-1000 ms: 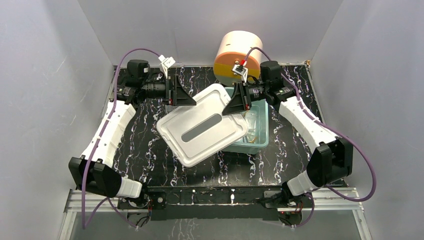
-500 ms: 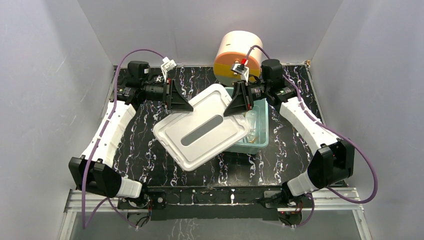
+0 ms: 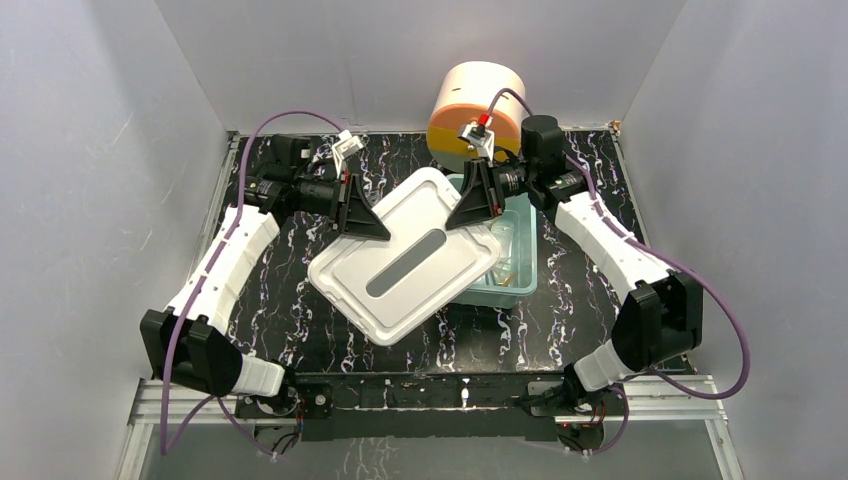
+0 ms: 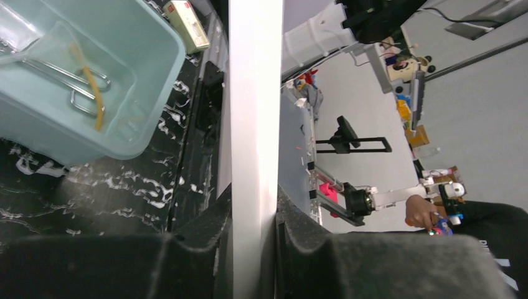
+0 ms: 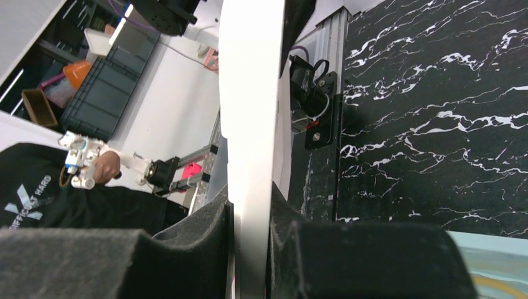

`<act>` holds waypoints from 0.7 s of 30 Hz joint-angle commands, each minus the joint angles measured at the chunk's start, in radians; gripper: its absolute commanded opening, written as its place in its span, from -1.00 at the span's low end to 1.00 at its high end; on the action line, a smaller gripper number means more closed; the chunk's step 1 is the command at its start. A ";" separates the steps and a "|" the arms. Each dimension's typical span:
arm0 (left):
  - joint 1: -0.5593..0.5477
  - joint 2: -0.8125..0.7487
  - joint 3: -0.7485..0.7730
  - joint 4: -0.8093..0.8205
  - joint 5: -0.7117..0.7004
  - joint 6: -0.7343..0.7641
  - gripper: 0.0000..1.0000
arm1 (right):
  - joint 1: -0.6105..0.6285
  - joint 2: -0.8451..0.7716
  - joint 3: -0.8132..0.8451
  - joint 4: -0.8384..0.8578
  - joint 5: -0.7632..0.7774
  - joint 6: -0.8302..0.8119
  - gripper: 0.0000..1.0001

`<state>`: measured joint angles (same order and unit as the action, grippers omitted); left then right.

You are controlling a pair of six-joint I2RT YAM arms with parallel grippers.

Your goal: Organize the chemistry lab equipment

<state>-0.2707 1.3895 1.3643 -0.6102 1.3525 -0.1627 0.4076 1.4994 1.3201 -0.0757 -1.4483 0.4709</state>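
White plastic lid (image 3: 405, 265) is pinched at its left edge by the left tool (image 3: 372, 222) and at its right edge by the right tool (image 3: 465, 213). It half covers the teal bin (image 3: 522, 272) near the worktop's (image 3: 290, 300) far edge. Inside lie metal tongs (image 4: 62, 68) and tan rubber tubing (image 4: 91, 81), perhaps other items too

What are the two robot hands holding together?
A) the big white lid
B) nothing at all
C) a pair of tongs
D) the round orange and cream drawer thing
A: the left hand and the right hand each pinch an edge of the white lid, which hangs tilted over the teal bin; both wrist views show the lid's edge squeezed between the pads.
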 commanded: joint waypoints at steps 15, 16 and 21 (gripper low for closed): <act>-0.003 -0.051 0.025 0.020 -0.128 -0.036 -1.00 | -0.130 0.027 0.060 0.282 0.202 0.244 0.47; -0.004 -0.056 0.007 0.083 -0.141 -0.102 -1.00 | -0.144 0.028 0.068 0.268 0.245 0.248 0.50; -0.004 -0.090 -0.109 0.542 -0.209 -0.533 -1.00 | -0.203 -0.013 0.074 0.139 0.513 0.270 0.59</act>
<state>-0.2722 1.3705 1.3392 -0.4862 1.1885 -0.3012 0.2371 1.5352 1.3457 0.1032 -1.1687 0.6918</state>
